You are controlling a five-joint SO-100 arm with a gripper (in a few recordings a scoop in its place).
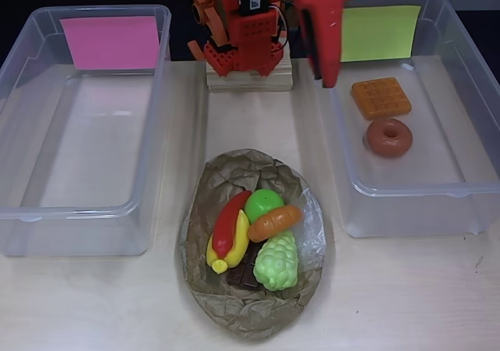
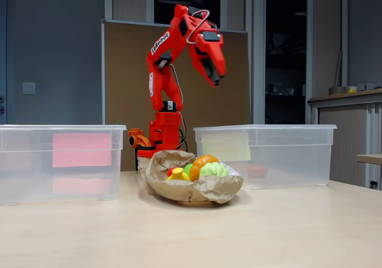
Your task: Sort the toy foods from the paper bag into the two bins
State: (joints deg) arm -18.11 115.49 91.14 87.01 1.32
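1. The red arm's tool (image 1: 326, 73) hangs high over the left edge of the bin with the yellow-green label (image 1: 380, 32), at 1 o'clock from the paper bag (image 1: 251, 320); it carries nothing, and I cannot tell how far its jaws are parted.
2. In that bin lie the orange waffle (image 1: 380, 97) and, just at its 6 o'clock, the brown donut (image 1: 389, 137).
3. The bag sits mid-desk (image 1: 406, 296), holding the red chili (image 1: 231, 222), yellow banana (image 1: 221, 256), green apple (image 1: 262, 202), orange croissant (image 1: 274, 222), green grapes (image 1: 277, 261) and chocolate bar (image 1: 245, 273).
4. The bin with the pink label (image 1: 111, 41) lies at the bag's 10 o'clock.
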